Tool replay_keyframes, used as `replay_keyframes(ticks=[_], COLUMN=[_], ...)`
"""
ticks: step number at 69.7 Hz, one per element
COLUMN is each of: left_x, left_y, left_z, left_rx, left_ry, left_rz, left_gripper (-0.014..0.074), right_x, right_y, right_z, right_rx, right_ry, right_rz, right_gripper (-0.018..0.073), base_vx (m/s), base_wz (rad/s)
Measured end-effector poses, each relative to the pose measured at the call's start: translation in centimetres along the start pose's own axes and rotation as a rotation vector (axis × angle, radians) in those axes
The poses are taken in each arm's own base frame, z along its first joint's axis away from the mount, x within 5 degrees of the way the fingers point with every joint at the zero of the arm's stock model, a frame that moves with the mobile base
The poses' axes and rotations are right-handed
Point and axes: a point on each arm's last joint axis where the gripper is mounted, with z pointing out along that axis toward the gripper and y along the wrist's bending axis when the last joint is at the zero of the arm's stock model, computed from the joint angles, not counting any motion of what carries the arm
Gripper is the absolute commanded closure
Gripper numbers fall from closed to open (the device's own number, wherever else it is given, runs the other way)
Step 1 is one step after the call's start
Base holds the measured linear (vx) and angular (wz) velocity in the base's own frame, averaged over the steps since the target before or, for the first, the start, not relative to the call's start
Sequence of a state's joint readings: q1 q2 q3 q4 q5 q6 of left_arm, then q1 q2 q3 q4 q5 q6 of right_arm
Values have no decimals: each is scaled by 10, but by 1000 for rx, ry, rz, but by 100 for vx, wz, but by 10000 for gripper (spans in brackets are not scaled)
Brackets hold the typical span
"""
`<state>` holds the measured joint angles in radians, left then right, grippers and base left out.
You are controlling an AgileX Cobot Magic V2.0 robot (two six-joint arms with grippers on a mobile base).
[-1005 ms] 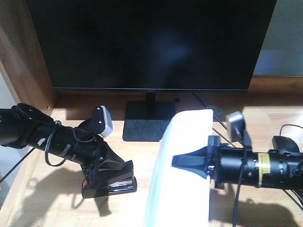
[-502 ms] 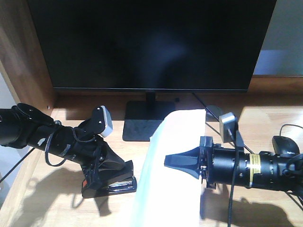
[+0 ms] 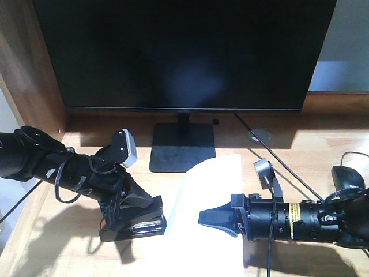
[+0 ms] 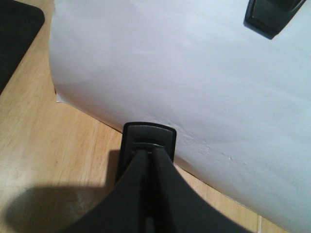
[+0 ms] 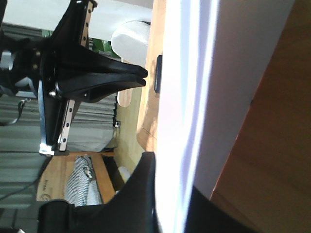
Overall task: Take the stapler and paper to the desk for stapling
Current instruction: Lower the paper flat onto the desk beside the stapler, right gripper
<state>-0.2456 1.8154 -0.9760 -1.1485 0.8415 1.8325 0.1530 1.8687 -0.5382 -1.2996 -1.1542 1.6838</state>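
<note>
Light wood desk (image 3: 323,151) here. The monitor stand base (image 3: 182,148) sits back middle, with a round grommet (image 3: 259,136) just right of it. The black stapler (image 3: 137,226) is front left and the mouse (image 3: 347,175) far right.

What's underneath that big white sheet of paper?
Only the wooden desk shows around the paper. The right end effector clamps the sheet, with one finger visible on top. The other finger and the desk surface beneath are covered.

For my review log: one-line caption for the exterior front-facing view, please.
White paper held over the desk by the right gripper; black stapler lying beside it near the left gripper.
</note>
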Motion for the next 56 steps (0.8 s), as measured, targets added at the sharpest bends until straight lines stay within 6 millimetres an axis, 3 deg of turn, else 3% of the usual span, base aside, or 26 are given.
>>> replay_keyframes(ticks=[29,56], left_x=[0,0], left_y=[0,0], left_z=[0,0], left_rx=[0,0], left_ry=[0,0], left_rz=[0,0], left_gripper=[603,603], right_x=[18,19], right_y=[-1,-2], right_z=[-2,-3], right_rx=[7,-8], right_ry=[201,223], right_rz=[-242,-394], right_gripper=[565,565], base_vx=[0,0], base_wz=[0,0])
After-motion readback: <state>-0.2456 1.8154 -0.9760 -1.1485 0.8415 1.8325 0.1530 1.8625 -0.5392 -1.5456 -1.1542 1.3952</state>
